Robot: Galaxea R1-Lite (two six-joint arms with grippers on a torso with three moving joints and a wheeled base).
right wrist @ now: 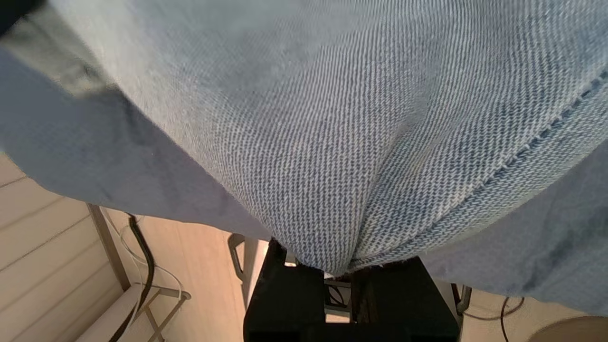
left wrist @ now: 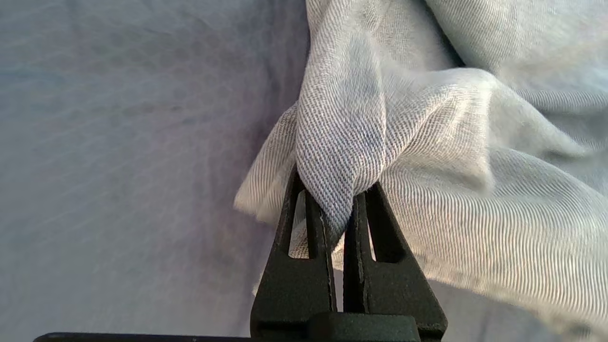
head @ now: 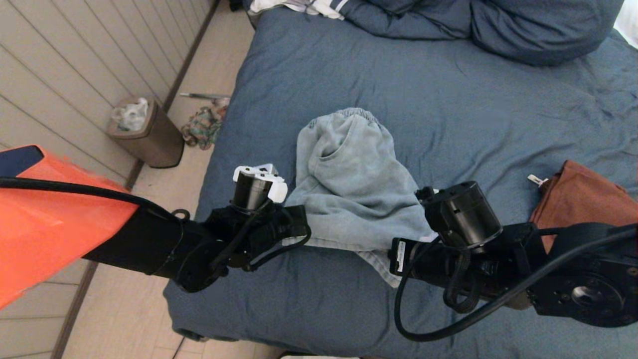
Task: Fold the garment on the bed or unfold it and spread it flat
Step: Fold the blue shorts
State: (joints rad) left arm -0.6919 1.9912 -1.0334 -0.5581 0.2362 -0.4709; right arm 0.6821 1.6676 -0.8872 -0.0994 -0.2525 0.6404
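one pale denim garment [head: 351, 184] found near the middle of the bed [head: 473, 114], waistband end lying toward the pillows, lower end raised toward the near edge. left gripper [left wrist: 339, 209] closed tight on a bunched fold at the garment's left lower corner, cloth pinched between the fingertips [left wrist: 313, 213] just above the blue cover. right gripper [right wrist: 332, 266] likewise clamped on the hemmed edge at the right lower corner, fabric draping over it. two corners taken, one per arm; judged a matched hold so the lower edge can be drawn taut and either spread flat or carried over for a fold. neither step yet carried out: garment rumpled and pouched at its centre. counted: two grippers, both engaged; one denim garment; one rust-brown garment [head: 583, 194] at the right, untouched; dark blue pillows [head: 523, 25] at the head, number not certain; one waste bin [head: 149, 134] on the floor beside the bed.
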